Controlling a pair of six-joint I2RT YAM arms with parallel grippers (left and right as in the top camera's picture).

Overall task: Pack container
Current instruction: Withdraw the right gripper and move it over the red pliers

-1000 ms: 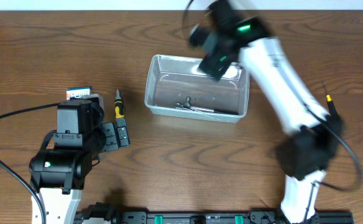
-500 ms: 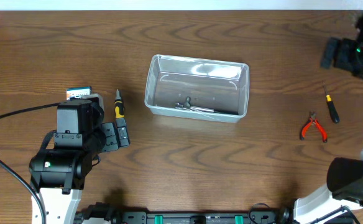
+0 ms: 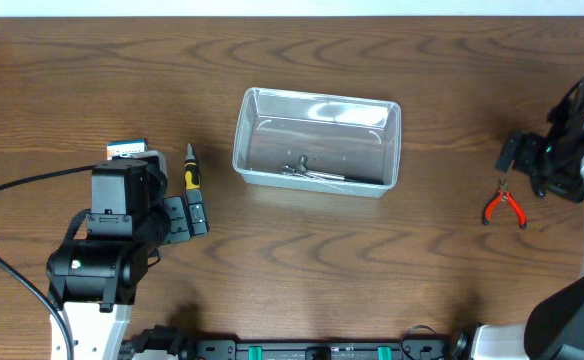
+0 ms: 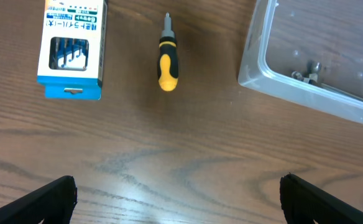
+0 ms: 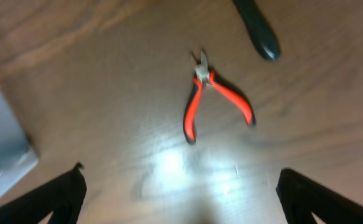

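Observation:
The clear container [image 3: 239, 140] stands at the table's middle with a small metal tool [image 3: 312, 172] inside; its corner shows in the left wrist view [image 4: 256, 68] and in the right wrist view [image 5: 4, 140]. My left gripper [image 3: 190, 215] [image 4: 178, 199] is open and empty, just short of a yellow and black screwdriver [image 3: 191, 176] [image 4: 166, 61]. My right gripper [image 3: 512, 155] [image 5: 178, 193] is open and empty above red-handled pliers [image 3: 504, 206] [image 5: 217, 102] at the right.
A small blue and white cardboard box [image 3: 127, 150] [image 4: 69, 50] lies left of the screwdriver. A dark tool handle [image 5: 256, 25] lies beyond the pliers. The left arm's black cable [image 3: 12, 190] runs across the table's left side.
My right arm has swung from over the container to the far right of the table and come down over the pliers. The left arm has not moved.

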